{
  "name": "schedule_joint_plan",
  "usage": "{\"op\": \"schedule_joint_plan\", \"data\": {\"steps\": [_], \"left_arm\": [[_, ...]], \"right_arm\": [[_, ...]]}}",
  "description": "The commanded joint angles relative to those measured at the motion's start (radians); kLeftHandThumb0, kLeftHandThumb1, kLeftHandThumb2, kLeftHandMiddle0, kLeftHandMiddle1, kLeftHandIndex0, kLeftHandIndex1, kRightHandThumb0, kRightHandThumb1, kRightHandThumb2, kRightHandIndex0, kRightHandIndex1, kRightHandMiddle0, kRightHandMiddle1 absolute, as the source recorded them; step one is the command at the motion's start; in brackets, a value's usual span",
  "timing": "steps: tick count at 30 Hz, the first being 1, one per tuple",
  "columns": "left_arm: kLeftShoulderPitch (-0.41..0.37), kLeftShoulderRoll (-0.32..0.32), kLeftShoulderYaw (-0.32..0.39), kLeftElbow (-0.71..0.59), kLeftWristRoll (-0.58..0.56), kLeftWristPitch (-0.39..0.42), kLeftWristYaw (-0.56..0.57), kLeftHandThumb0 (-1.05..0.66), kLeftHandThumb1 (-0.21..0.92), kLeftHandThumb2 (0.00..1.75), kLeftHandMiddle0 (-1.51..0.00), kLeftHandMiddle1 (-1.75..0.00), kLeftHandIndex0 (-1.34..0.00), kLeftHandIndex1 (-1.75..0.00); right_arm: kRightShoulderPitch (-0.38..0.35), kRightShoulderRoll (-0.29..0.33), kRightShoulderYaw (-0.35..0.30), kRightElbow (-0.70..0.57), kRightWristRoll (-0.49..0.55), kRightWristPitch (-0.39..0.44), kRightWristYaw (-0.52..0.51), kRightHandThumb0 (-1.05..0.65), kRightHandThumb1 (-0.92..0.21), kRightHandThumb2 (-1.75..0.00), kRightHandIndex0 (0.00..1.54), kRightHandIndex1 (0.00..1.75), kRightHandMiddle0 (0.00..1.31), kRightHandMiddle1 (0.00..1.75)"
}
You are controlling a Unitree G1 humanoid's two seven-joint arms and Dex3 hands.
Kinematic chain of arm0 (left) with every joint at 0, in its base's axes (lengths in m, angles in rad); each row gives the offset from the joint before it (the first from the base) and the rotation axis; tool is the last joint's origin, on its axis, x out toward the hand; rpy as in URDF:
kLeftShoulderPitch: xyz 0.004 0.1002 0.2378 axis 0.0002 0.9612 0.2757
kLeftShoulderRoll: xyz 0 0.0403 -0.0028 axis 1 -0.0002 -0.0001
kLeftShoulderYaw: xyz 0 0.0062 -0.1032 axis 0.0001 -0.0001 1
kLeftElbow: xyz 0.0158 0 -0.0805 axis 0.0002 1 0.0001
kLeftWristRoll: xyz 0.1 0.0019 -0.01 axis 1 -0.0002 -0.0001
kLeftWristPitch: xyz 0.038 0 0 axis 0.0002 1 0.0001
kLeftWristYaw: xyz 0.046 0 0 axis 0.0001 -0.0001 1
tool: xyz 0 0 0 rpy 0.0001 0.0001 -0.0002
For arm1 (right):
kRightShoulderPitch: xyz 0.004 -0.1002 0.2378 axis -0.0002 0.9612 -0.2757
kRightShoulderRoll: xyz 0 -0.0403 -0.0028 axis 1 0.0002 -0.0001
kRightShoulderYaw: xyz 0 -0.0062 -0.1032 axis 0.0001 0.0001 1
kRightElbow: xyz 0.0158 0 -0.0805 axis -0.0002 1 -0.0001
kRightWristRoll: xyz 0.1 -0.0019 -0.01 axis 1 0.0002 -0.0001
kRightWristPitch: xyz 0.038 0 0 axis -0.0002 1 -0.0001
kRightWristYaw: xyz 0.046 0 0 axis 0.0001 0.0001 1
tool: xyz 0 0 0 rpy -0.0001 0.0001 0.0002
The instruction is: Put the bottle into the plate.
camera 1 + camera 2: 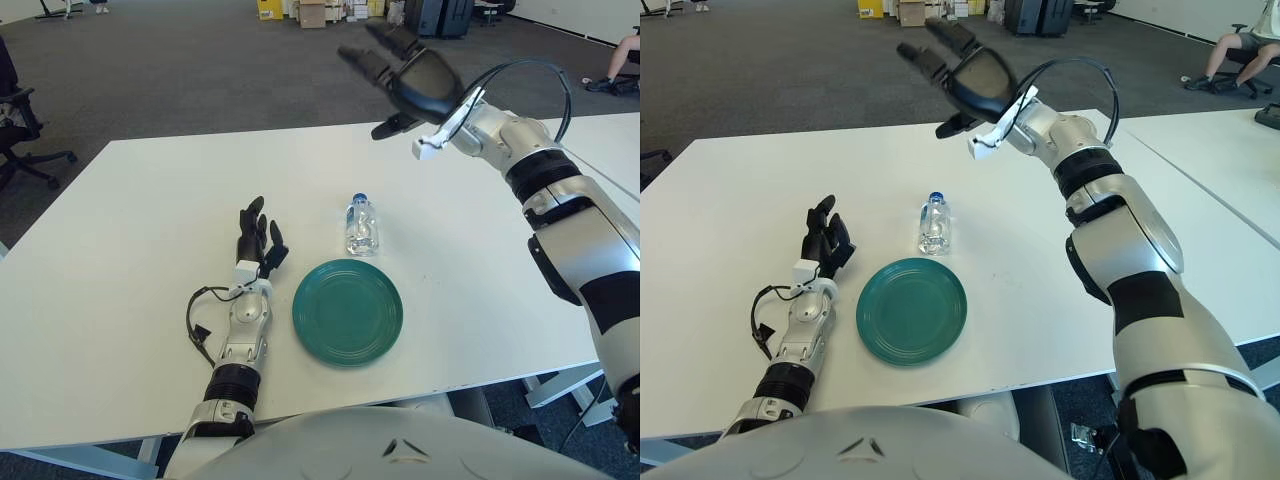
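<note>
The small clear plastic bottle with a blue cap (361, 226) lies on its side on the white worktop (120, 230), just beyond the far rim of the round green plate (347, 311) and apart from it. The right robot hand (405, 72) is raised high above the far edge, fingers spread, holding nothing. The left robot hand (256, 240) shows beside the plate on its left, fingers relaxed and empty.

Risks, as judged: the bottle looks light and narrow; a descending finger could roll it or knock it away. A low carry could catch the plate rim and shift the plate.
</note>
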Motion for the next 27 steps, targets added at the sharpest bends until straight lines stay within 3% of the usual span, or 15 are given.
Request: {"op": "schedule_joint_plan", "data": {"steps": [1, 13, 27], "left_arm": [[-0.012, 0.006, 0.0, -0.011, 0.017, -0.002, 0.014, -0.78, 0.92, 0.87, -0.3, -0.02, 0.0, -0.7], [-0.004, 0.006, -0.006, -0.019, 0.033, -0.001, 0.033, -0.78, 0.92, 0.87, -0.3, -0.02, 0.0, -0.7], [-0.001, 0.006, -0.007, -0.014, 0.034, -0.008, 0.035, -0.78, 0.92, 0.86, -0.3, -0.01, 0.0, -0.7]], "right_arm": [[-0.074, -0.012, 0.165, 0.028, -0.175, 0.054, -0.131, -1.05, -0.92, -0.32, 0.0, 0.0, 0.0, 0.01], [-0.09, 0.014, 0.445, 0.129, -0.393, 0.178, -0.362, -0.97, -0.91, -0.17, 0.0, 0.0, 0.02, 0.02], [-0.086, 0.034, 0.574, 0.156, -0.431, 0.218, -0.404, -0.88, -0.92, -0.23, 0.0, 0.0, 0.0, 0.04]]}}
